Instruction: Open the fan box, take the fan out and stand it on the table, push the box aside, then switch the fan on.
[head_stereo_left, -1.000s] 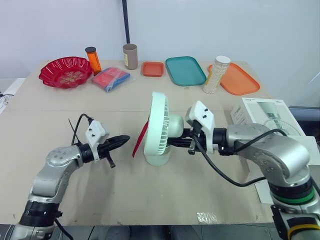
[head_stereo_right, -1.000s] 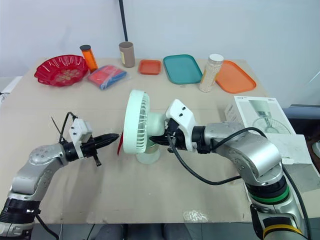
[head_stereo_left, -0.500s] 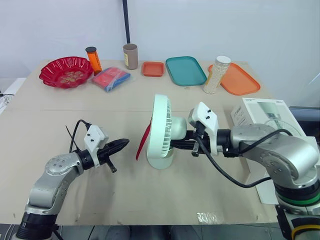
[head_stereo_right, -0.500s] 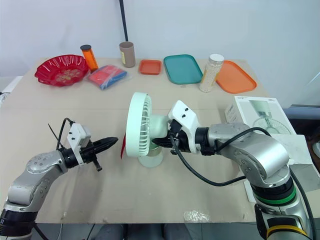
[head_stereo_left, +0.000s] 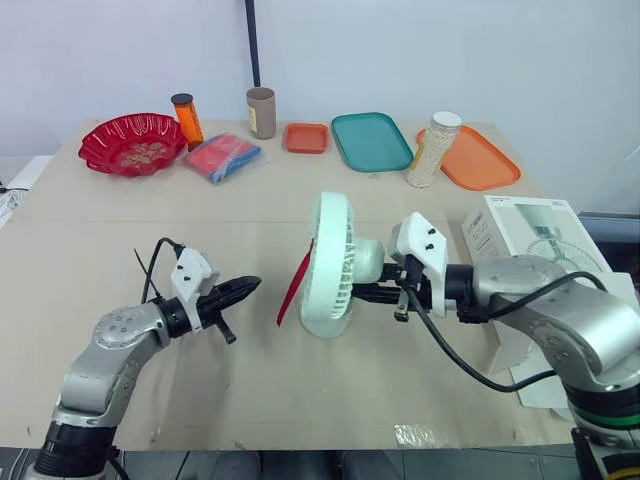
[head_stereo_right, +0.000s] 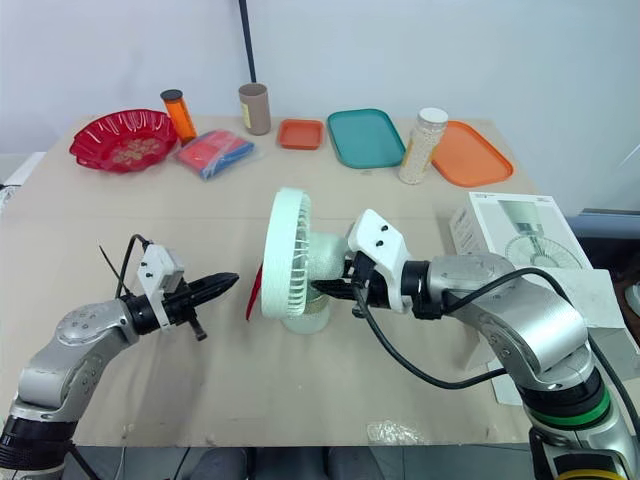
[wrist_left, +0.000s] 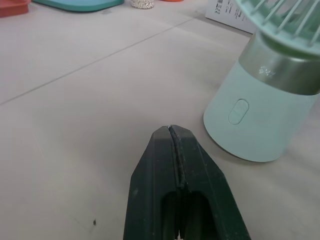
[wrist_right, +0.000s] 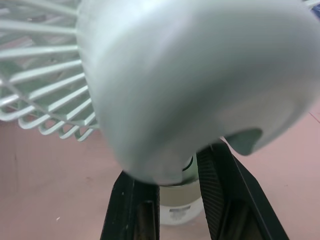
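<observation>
The tan table (head_stereo_left: 120, 230) carries everything. The white fan box (head_stereo_left: 530, 232) lies to the fan's right with its printed fan picture facing up; I cannot tell whether its flap is open.

The fan (head_stereo_left: 330, 265) stands upright on its round base near the middle of the table, long axis vertical. Its grille faces my left and its motor hump faces my right. My right gripper (head_stereo_left: 358, 292) reaches in from the fan's right, its two fingers (wrist_right: 134, 200) closed on the neck under that hump.

Far behind the fan sit a teal tray (head_stereo_left: 371, 140) and, further right, an orange tray (head_stereo_left: 480, 160). Far behind and to its left is a red bowl (head_stereo_left: 132, 143) with brownish bits I cannot identify. Next to the bowl, on its fan-ward side, is a blue and red packet (head_stereo_left: 222, 157). A small orange tray (head_stereo_left: 306, 137) lies behind the fan too.

A jar (head_stereo_left: 434, 150) filled with pale grains stands touching the orange tray's edge. A brown tube (head_stereo_left: 261, 112) and an orange bottle (head_stereo_left: 186, 120) stand behind the packet.

A red strip (head_stereo_left: 293, 290) leans just beside the fan's grille. My left gripper (head_stereo_left: 250, 286) is left of the fan and apart from it, fingers pressed together, pointing past the oval button (wrist_left: 239, 111) on the base.
</observation>
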